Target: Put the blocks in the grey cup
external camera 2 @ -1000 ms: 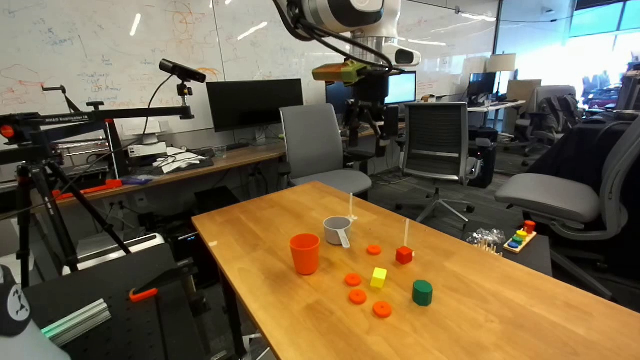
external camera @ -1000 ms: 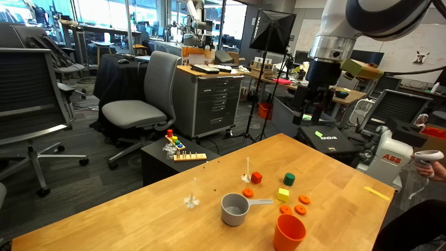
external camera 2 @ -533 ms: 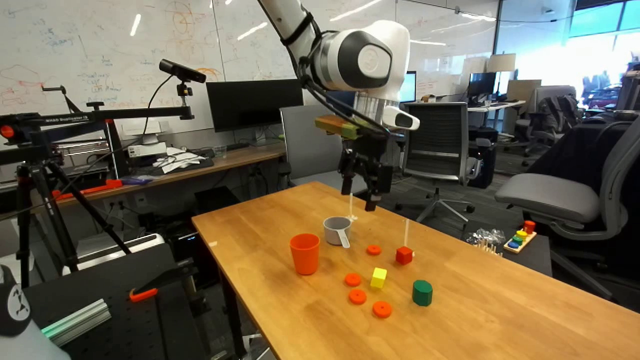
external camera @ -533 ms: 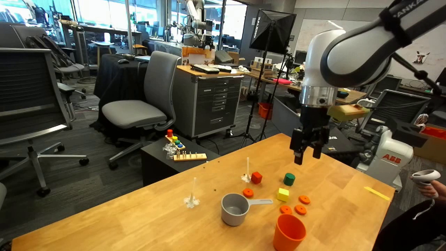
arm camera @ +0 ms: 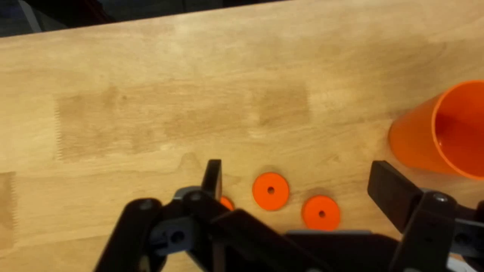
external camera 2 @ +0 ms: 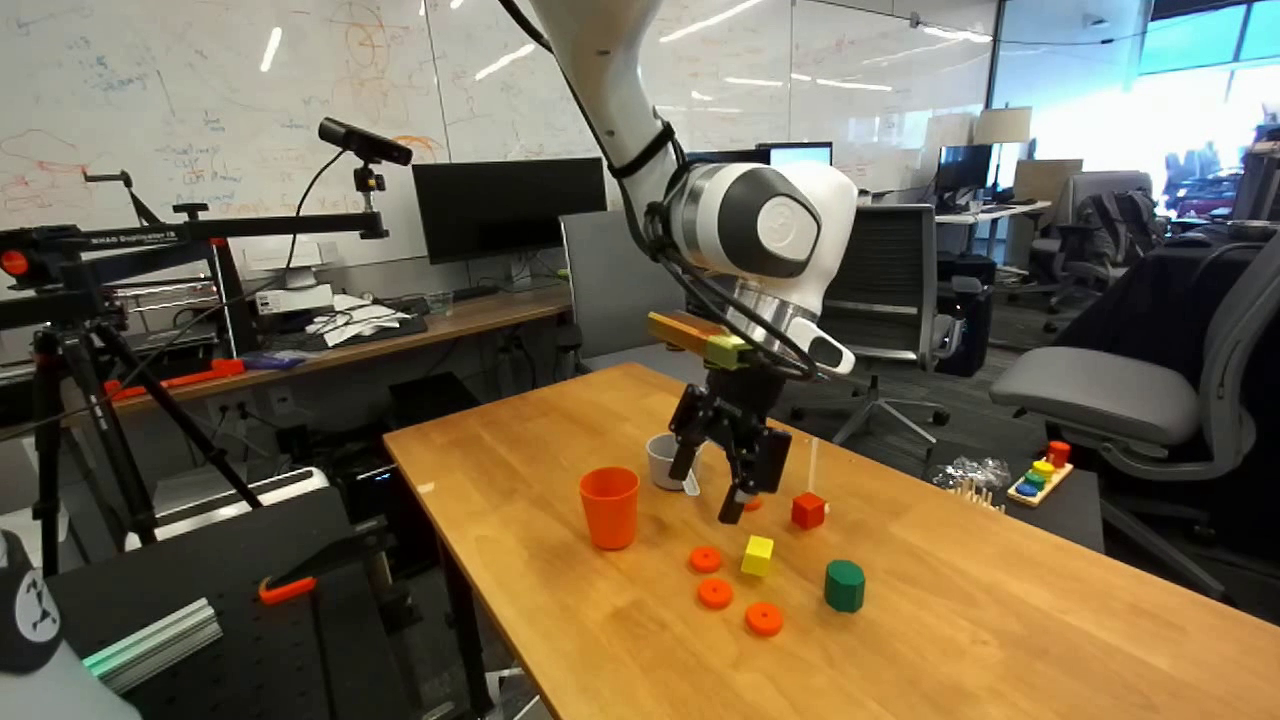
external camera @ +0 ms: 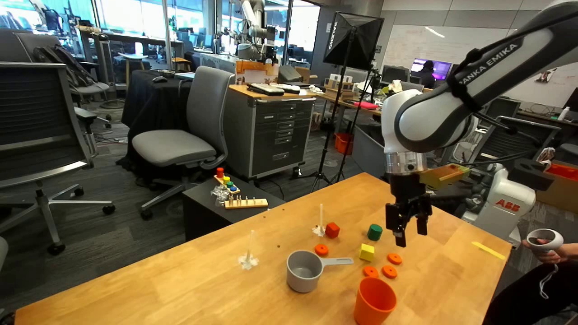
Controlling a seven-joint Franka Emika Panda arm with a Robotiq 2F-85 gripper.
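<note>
An exterior view best guides the likely pick: aim the gripper (arm camera: 297, 169), with the grey cup (external camera: 300, 284) standing well to its left in an exterior view, over the green block, while the jaws stand wide apart, holding and touching nothing.

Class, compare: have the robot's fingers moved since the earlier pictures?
Yes, downward: in an exterior view, the fingers, earlier higher in the picture than the green block, now appear level with it.
</note>
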